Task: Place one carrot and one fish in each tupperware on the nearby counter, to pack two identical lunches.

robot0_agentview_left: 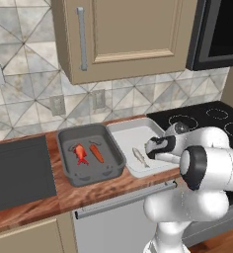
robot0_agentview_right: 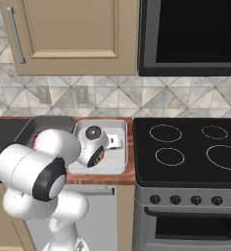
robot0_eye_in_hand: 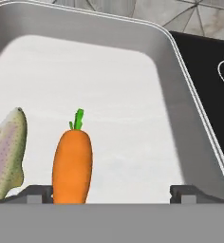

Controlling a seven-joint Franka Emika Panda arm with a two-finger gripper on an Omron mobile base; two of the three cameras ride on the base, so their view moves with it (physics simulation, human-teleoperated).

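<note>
Two trays sit side by side on the counter [robot0_agentview_left: 39, 195] in the left base view: the dark grey tupperware [robot0_agentview_left: 69, 170] holds a red fish [robot0_agentview_left: 79, 152] and a plain red-orange carrot [robot0_agentview_left: 96, 152], and the light tupperware [robot0_agentview_left: 126, 131] holds a slim silver fish [robot0_agentview_left: 139, 156]. The arm's wrist hangs over the light tray's right half, hiding what lies beneath it.

From the right base view the same wrist covers most of the light tray, just left of the stovetop [robot0_agentview_right: 186, 147] — the fingers themselves cannot be made out here.

In the hand view the gripper [robot0_eye_in_hand: 111, 194] stands wide, its two tips well apart, nothing between them gripped. The orange carrot with the green top [robot0_eye_in_hand: 72, 163] lies on the tray floor beside the silver fish, slightly left of centre between the tips.

Judging from this, the last carrot is set down and both lunches look packed — the next move calls only for lifting clear without nudging the carrot.
</note>
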